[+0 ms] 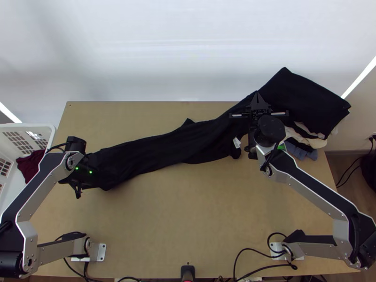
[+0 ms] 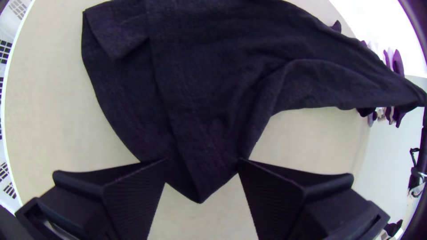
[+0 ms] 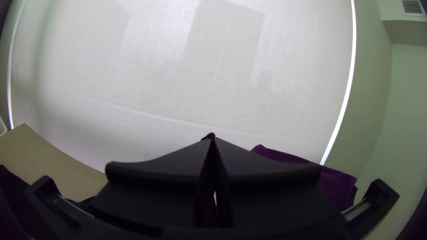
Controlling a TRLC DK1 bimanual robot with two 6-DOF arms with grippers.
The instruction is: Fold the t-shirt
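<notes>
Over the light wooden surface (image 1: 188, 211), the black cloth t-shirt (image 1: 155, 150) is stretched in a long, uneven band. Above its basket-side end, the left gripper (image 1: 85, 176) is aimed down, jaws spread. By the right gripper (image 1: 257, 96), aimed toward the far edge, a bit of black cloth is pinched in closed jaws. The far-right corner is occupied by a stack of folded dark and pale clothes (image 1: 308, 137), the left side by a white plastic basket (image 1: 35, 125).

The table (image 1: 188, 225) is brightly and fairly evenly lit. Beyond the right gripper (image 1: 257, 95), a white screen (image 1: 164, 51) is lit from behind and edged by glaring strips (image 1: 359, 77). In the right wrist view, the right gripper (image 3: 212, 139) is seen almost in silhouette, and the strips are bowed. Around the left gripper (image 1: 78, 182), in its wrist view, the table's edge is curved by fisheye distortion.
</notes>
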